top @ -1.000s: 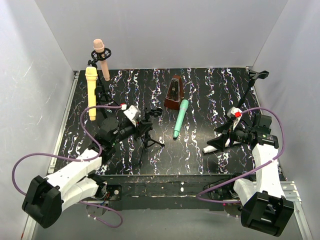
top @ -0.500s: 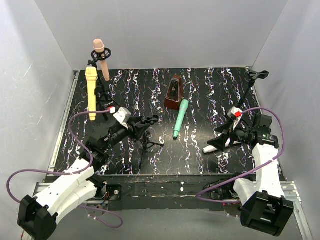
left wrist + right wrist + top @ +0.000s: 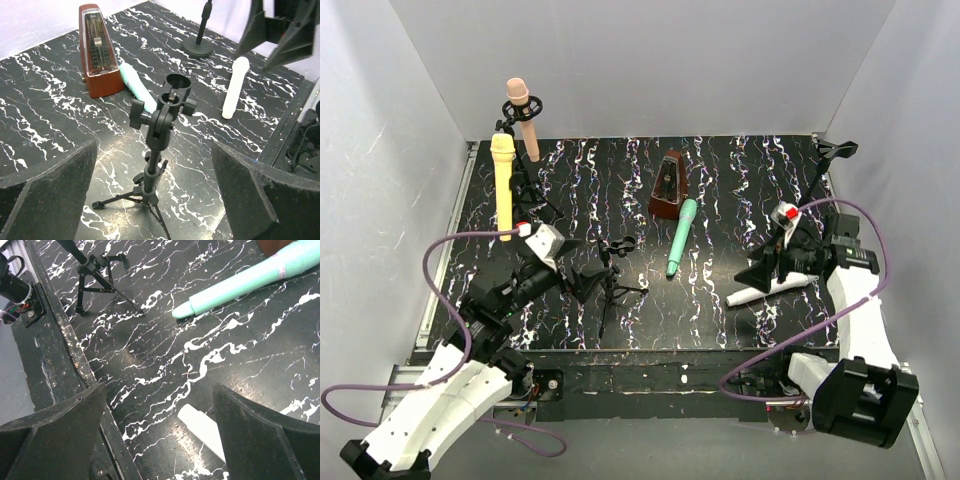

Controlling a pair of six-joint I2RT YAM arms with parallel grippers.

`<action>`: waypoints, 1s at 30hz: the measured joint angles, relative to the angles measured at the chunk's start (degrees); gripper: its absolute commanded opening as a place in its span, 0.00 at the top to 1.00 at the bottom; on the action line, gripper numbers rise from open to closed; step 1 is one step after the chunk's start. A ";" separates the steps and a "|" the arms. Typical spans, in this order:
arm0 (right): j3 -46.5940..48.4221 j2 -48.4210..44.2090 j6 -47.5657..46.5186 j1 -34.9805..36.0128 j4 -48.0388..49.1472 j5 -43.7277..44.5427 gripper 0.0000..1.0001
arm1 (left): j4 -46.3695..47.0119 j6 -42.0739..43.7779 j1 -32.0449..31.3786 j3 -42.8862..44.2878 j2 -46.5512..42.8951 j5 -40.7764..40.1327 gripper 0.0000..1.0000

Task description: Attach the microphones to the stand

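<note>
Right end effector (image 3: pixel 760 270), spread and empty, hangs over the white matte microphone (image 3: pixel 775 289) at lower right, probably preparing to grasp the green one.

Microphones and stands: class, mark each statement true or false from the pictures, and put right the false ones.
1. The green microphone lies flat on the table beside the metronome. True.
2. The tripod stand in the middle holds a microphone. False: its clip is empty.
3. The white microphone is clipped into a stand. False: it lies on the table, under the right gripper.
4. The yellow microphone stands upright at the back left. True.
5. The left gripper is shut on the tripod stand. False: its jaws are wide open, with the stand between them untouched.
</note>
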 measured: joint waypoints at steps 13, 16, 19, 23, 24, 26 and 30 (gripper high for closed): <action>16.48 18.01 28.02 27.39 11.93 30.38 0.04 | -21.38 3.06 0.00 5.86 -11.15 -11.69 0.02; 21.18 25.33 38.69 32.57 15.17 42.75 0.03 | -22.93 2.47 0.00 5.86 -13.53 -14.80 0.02; 25.99 32.96 46.88 36.98 16.33 51.91 0.04 | -23.45 1.36 0.00 5.86 -14.60 -16.81 0.02; 29.77 40.72 55.49 40.00 16.98 57.59 0.07 | -24.33 -0.76 0.00 5.86 -14.86 -18.34 0.02; 30.34 42.25 56.96 40.33 17.03 59.01 0.10 | -24.50 -1.11 0.00 5.86 -15.02 -18.60 0.02; 31.30 44.78 59.12 40.74 17.03 61.57 0.15 | -24.74 -1.70 0.00 5.86 -15.54 -19.06 0.02; 31.93 48.39 62.01 41.75 17.05 64.04 0.18 | -24.74 -2.32 0.00 5.84 -17.20 -19.87 0.02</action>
